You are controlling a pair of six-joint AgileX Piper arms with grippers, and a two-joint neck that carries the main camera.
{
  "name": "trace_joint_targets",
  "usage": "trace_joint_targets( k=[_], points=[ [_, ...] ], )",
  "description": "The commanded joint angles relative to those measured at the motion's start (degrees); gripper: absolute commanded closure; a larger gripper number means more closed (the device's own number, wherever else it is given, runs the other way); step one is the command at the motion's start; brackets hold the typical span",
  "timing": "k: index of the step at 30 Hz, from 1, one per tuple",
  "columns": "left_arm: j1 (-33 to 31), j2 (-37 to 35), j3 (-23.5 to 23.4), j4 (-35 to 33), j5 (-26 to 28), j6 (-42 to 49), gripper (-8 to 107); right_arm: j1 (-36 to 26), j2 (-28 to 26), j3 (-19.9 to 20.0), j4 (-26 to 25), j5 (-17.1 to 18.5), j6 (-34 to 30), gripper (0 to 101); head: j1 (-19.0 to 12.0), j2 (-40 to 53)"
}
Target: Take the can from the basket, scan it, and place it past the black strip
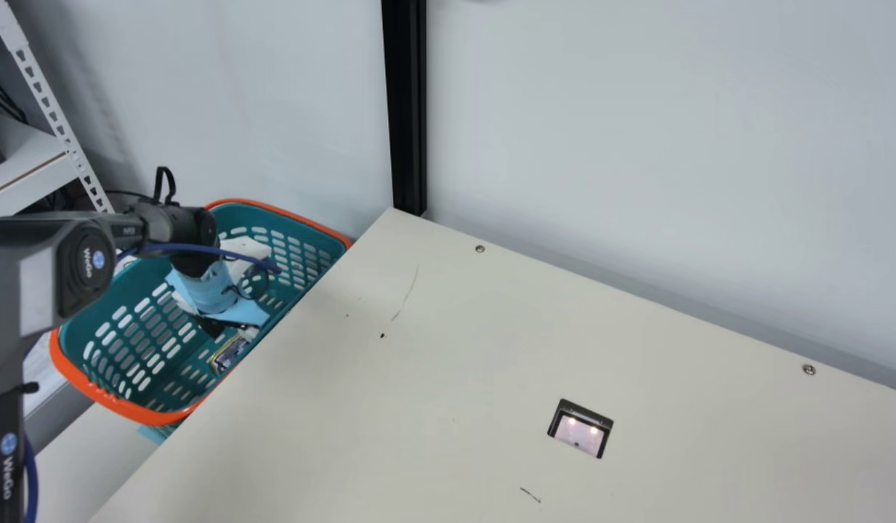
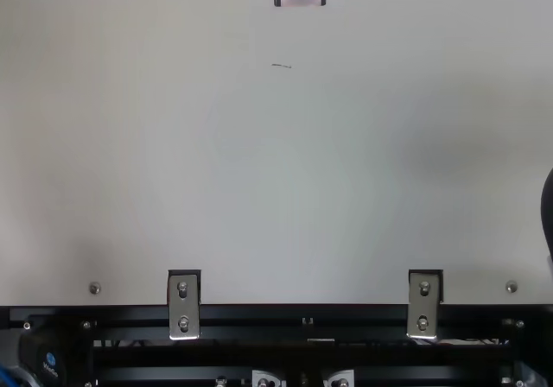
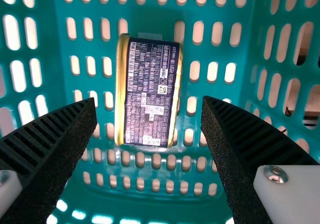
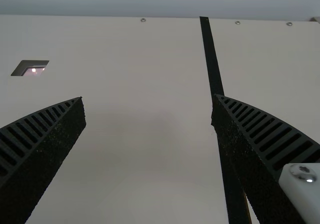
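My left gripper (image 1: 231, 330) hangs inside the basket (image 1: 150, 417), just above the can (image 1: 229, 353), in the main view. The left wrist view has the can (image 3: 151, 94) lying on its side on the basket floor, dark label with gold rims, between and beyond the open fingers of my left gripper (image 3: 149, 104), not gripped. Over the table, my right gripper (image 4: 149, 104) stands open with nothing between its fingers. The black strip (image 4: 213, 66) runs along the table, partly behind one of its fingers. The scanner window (image 1: 580, 430) is set into the tabletop.
The teal basket's perforated walls surround my left gripper. Beside it lies the cream table (image 1: 331, 407), with a black post (image 1: 405, 109) and a pale wall at its far edge. A white shelf frame (image 1: 51, 102) stands behind the left arm.
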Motion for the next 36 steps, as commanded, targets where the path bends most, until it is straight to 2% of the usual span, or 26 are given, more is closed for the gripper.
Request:
trace_joint_targets(
  k=[1,15,16,17,22,27,36],
  points=[
    [-0.1,1.2,-0.5,-0.1,-0.4,0.1,9,0.0,0.0,0.0,0.0,0.0,0.0,0,-2.4,1.0],
    [0.7,8.7,-6.9,-0.3,-1.2,0.2,9,0.0,0.0,0.0,0.0,0.0,0.0,0,-2.4,1.0],
    [0.8,9.0,-7.3,-0.4,-1.1,0.3,53,0.0,0.0,0.0,0.0,0.0,0.0,0,-2.4,1.0],
    [0.9,9.3,-7.7,-0.6,-1.0,0.5,89,0.0,0.0,0.0,0.0,0.0,0.0,0,-2.4,1.0],
    [1.3,10.3,-8.7,-1.9,-0.9,0.9,89,0.0,0.0,0.0,0.0,0.0,0.0,0,-2.4,1.0],
    [1.8,9.1,-7.7,-4.0,-1.9,1.7,89,0.0,0.0,0.0,0.0,0.0,0.0,0,-2.4,1.0],
    [2.4,-0.8,-1.7,-9.9,-5.4,5.7,89,0.0,0.0,0.0,0.0,0.0,0.0,0,-2.4,1.0]
  ],
)
